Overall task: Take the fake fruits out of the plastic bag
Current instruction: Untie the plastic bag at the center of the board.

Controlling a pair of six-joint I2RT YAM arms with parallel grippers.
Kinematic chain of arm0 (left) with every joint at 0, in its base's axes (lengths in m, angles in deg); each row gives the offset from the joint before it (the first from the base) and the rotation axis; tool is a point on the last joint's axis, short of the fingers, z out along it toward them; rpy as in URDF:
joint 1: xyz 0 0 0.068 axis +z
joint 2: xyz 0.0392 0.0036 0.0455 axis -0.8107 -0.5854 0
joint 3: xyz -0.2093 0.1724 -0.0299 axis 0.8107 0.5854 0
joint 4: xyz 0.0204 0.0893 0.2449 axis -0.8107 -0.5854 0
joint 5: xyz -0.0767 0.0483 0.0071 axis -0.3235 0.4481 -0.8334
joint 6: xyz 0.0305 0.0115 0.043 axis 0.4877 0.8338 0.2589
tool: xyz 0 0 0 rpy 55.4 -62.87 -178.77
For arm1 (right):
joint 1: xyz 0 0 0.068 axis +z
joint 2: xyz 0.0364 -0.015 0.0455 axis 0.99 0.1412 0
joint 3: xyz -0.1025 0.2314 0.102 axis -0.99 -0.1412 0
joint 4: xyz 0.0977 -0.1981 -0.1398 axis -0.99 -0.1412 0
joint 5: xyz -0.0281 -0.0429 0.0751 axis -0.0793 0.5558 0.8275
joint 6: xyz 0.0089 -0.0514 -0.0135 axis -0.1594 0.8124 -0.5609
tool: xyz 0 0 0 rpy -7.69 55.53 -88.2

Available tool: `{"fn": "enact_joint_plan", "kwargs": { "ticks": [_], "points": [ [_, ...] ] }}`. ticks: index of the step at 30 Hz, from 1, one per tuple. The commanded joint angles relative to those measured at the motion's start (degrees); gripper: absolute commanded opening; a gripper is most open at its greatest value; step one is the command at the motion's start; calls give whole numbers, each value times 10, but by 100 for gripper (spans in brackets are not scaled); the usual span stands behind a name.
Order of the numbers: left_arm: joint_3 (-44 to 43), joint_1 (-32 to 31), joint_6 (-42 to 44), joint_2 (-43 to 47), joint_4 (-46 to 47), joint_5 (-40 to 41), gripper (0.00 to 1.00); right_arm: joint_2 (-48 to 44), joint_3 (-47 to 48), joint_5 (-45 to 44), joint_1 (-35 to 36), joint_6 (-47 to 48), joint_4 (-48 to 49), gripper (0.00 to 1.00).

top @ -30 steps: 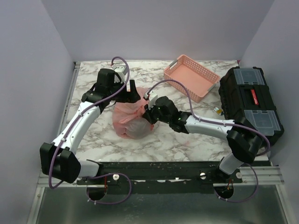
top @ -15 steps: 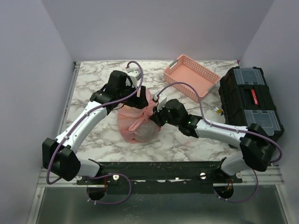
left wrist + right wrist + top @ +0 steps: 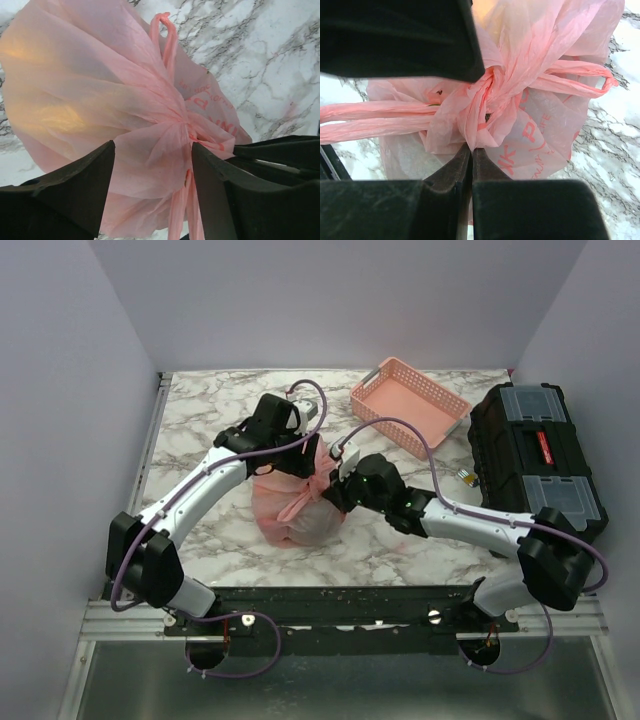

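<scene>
The pink plastic bag (image 3: 293, 502) lies knotted in the middle of the marble table. It also shows in the left wrist view (image 3: 95, 90) and in the right wrist view (image 3: 545, 60). Its handles are tied in a knot (image 3: 482, 92). The fake fruits are hidden inside; only a faint yellow-orange glow (image 3: 55, 117) shows through the film. My right gripper (image 3: 471, 148) is shut on the bag's film just below the knot. My left gripper (image 3: 152, 170) is open, its fingers (image 3: 75, 190) standing either side of the bunched film beside the knot.
A rigid pink lattice basket (image 3: 408, 406) stands at the back right. A black toolbox (image 3: 535, 457) sits at the right edge, with a small object (image 3: 466, 476) beside it. The table's left edge has a metal rail (image 3: 150, 440).
The right arm has carried the bag a little to the right. The left gripper has shifted right over the bag's top. The right gripper still grips at the knot.
</scene>
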Motion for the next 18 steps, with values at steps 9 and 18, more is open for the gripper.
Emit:
{"fn": "enact_joint_plan", "kwargs": {
  "ticks": [9, 18],
  "points": [
    [-31, -4, 15, -33, -33, 32, 53, -26, -21, 18, -1, -19, 23, 6],
    [-31, -4, 14, -15, -33, 120, 0, -39, -33, 14, -2, -25, 23, 6]
  ]
}}
